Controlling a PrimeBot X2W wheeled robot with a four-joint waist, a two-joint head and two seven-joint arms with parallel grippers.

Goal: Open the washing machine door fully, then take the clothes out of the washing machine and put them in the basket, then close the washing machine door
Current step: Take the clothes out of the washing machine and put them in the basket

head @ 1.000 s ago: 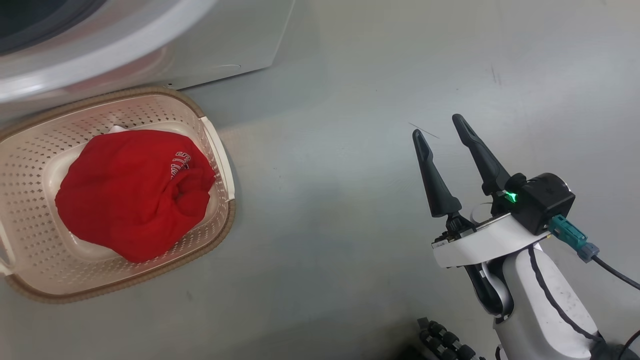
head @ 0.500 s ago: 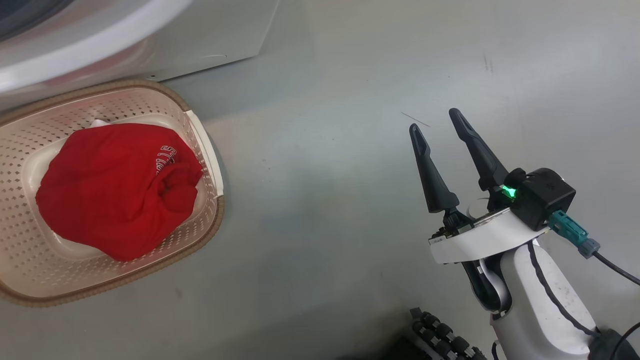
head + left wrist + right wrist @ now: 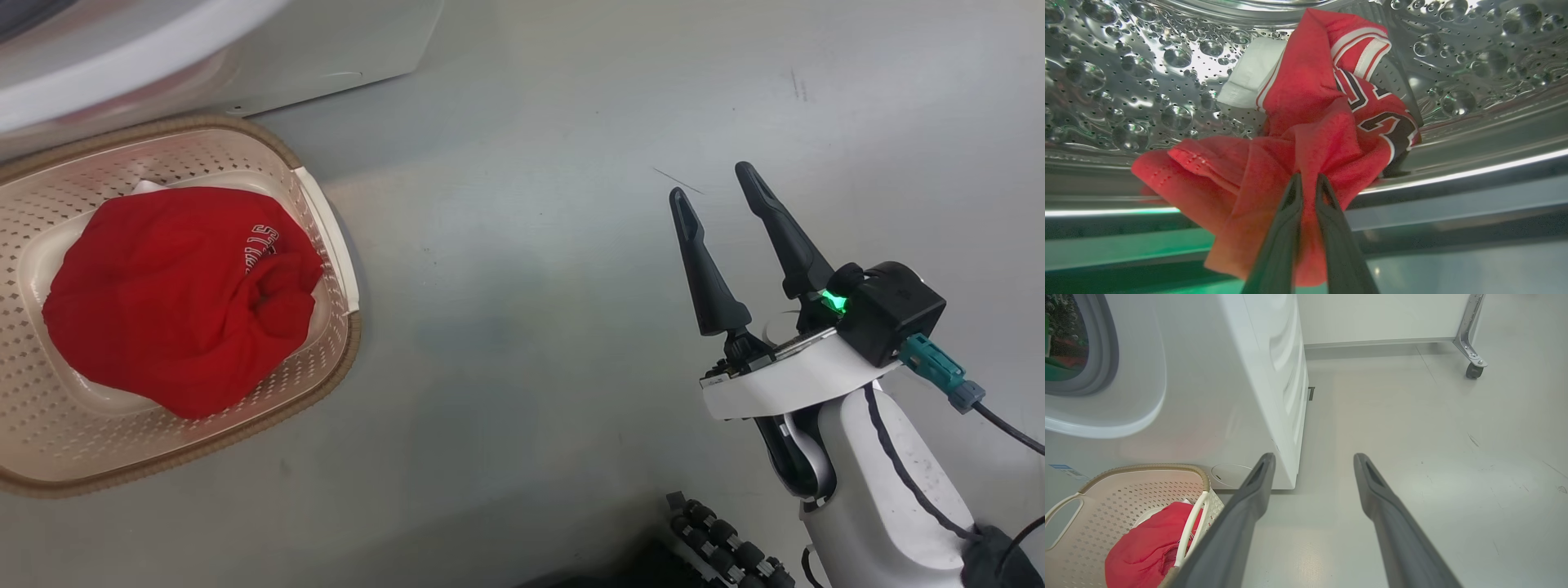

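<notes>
In the left wrist view my left gripper (image 3: pixel 1308 183) is shut on a red garment with black-and-white print and white trim (image 3: pixel 1327 122), at the lip of the steel perforated drum (image 3: pixel 1126 81). Another red garment with white lettering (image 3: pixel 180 294) lies in the cream basket (image 3: pixel 322 351), which stands on the floor at the foot of the white washing machine (image 3: pixel 326 49). That basket (image 3: pixel 1118 490) and its red garment (image 3: pixel 1143 551) also appear in the right wrist view. My right gripper (image 3: pixel 718 184) hangs open over bare floor, far right of the basket. The door is out of view.
The grey drum ring (image 3: pixel 1106 355) and the machine's side panel (image 3: pixel 1286 384) show in the right wrist view. A metal leg with a caster wheel (image 3: pixel 1472 369) stands at the far right by a pale wall. Grey floor (image 3: pixel 531 286) lies between the basket and my right arm.
The head camera has shifted, so the basket and machine sit further left and higher in the picture. My right gripper stays open in about the same pose.
</notes>
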